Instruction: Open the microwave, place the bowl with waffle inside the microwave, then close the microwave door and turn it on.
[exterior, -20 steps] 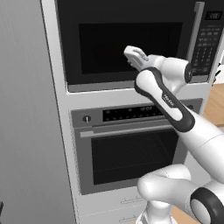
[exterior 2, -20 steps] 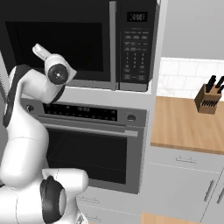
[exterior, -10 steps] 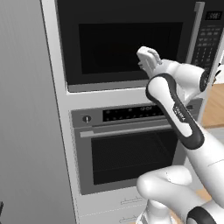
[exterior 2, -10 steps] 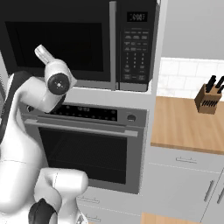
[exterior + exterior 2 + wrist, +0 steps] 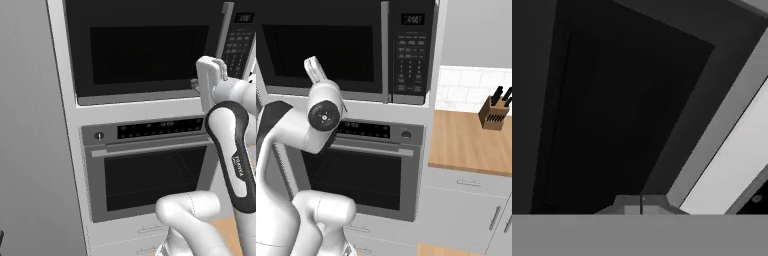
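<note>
Facing: gripper (image 5: 641, 205) pointed at the closed microwave door (image 5: 145, 50), out in front of its lower middle part, near the grey lower trim.
Gripper state: the two fingertips (image 5: 629, 204) are pressed together with no gap and pinch nothing.
Gripper in the left base view: the white hand (image 5: 210, 82) stands upright in front of the lower right corner of the door, just left of the handle's lower end.
Gripper in the right base view: the hand (image 5: 315, 70) rises in front of the lower left part of the dark window; whether it touches the door cannot be told.
Microwave: large black box (image 5: 346, 47) built into the white wall unit, at the top of the stack, door shut.
Door handle: tall grey vertical bar (image 5: 223, 25) at the right edge of the door, well to the right of the hand.
Keypad: black button panel (image 5: 410, 55) with a small display, to the right of the handle and right of the gripper.
Hand view: dark glass window (image 5: 612, 115) above the fingertips, with the grey trim (image 5: 717, 130) running slantwise beside it and a white strip beyond.
Oven: steel oven (image 5: 150, 165) with a horizontal handle bar, directly below the microwave, also shut.
Counter: wooden counter (image 5: 471, 145) to the right of the wall unit.
Knife block: on the counter (image 5: 495, 112) by the white tiled wall, well apart from the gripper.
</note>
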{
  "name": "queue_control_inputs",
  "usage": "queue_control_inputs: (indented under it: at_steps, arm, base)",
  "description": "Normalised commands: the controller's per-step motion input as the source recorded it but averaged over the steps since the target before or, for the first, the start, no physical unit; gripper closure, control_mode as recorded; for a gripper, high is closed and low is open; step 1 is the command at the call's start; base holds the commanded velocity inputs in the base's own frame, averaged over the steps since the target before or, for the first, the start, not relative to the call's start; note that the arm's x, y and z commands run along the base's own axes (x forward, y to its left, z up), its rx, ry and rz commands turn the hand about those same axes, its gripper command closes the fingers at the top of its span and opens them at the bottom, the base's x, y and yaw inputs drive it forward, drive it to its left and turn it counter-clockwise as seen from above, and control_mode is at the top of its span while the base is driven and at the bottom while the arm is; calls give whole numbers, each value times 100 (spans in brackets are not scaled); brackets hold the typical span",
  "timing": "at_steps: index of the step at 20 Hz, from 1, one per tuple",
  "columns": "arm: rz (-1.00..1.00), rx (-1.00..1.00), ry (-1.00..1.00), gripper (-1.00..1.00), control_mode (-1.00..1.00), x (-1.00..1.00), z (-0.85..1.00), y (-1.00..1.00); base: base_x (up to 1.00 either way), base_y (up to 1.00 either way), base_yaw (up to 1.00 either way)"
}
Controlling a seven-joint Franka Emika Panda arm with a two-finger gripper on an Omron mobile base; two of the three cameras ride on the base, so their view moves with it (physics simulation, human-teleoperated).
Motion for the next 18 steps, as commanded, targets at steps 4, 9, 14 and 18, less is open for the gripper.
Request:
queue_control_inputs:
  at_steps: [4, 9, 14, 18]
  arm:
    - [-2, 32, 2, 100, -100, -7, 0, -91]
    - [0, 19, 2, 100, -100, -3, -3, -61]
    - [-1, 8, 0, 100, -100, 1, -11, -44]
    - [-4, 6, 3, 100, -100, 7, -12, -52]
  base:
    - [0, 0, 0]
    - [0, 0, 0]
    - [0, 0, 0]
    - [0, 0, 0]
